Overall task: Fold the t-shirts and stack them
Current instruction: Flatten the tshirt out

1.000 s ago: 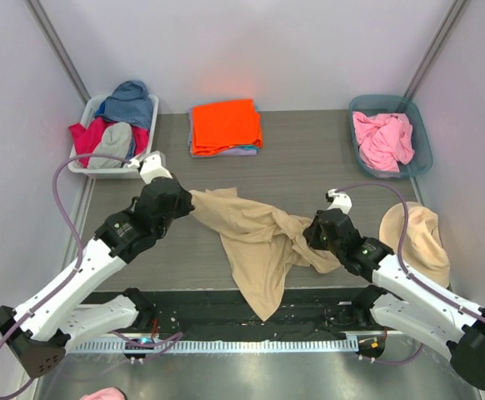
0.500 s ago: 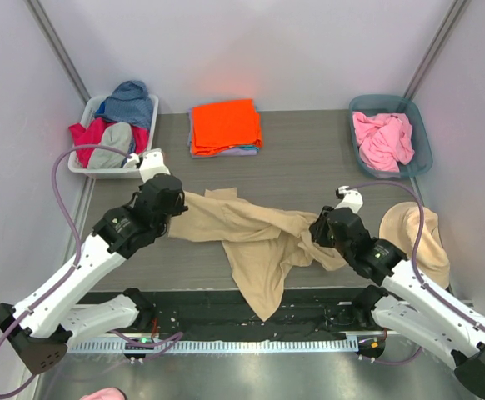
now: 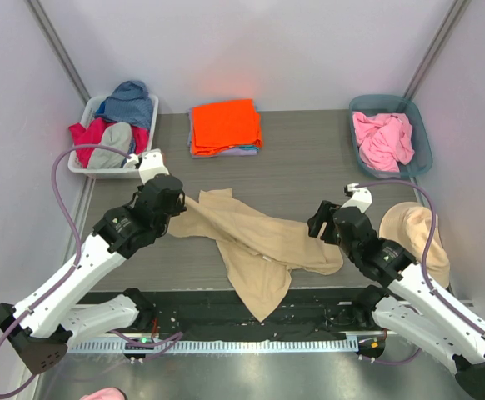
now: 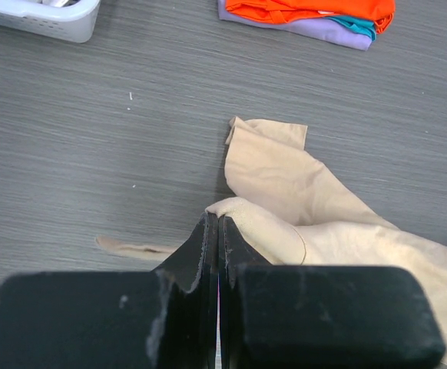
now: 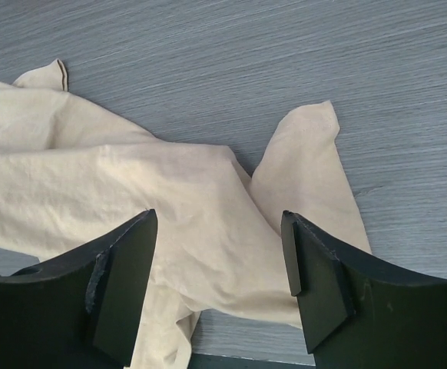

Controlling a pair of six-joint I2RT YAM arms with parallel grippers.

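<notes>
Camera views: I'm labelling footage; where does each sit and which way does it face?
Top external: above and behind the arms, looking down at the table; both arms show.
Left wrist: on the left arm, looking along the left gripper, shut on the tan shirt.
Right wrist: on the right arm, looking down past the open right gripper.
Shared: all show the tan shirt.

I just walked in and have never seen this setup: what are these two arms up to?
The two arms are working on a crumpled tan t-shirt on the table. The left gripper pinches its edge; the right gripper hangs open over the other side. A folded stack, orange on top, sits at the back; a pink shirt waits in a bin.
</notes>
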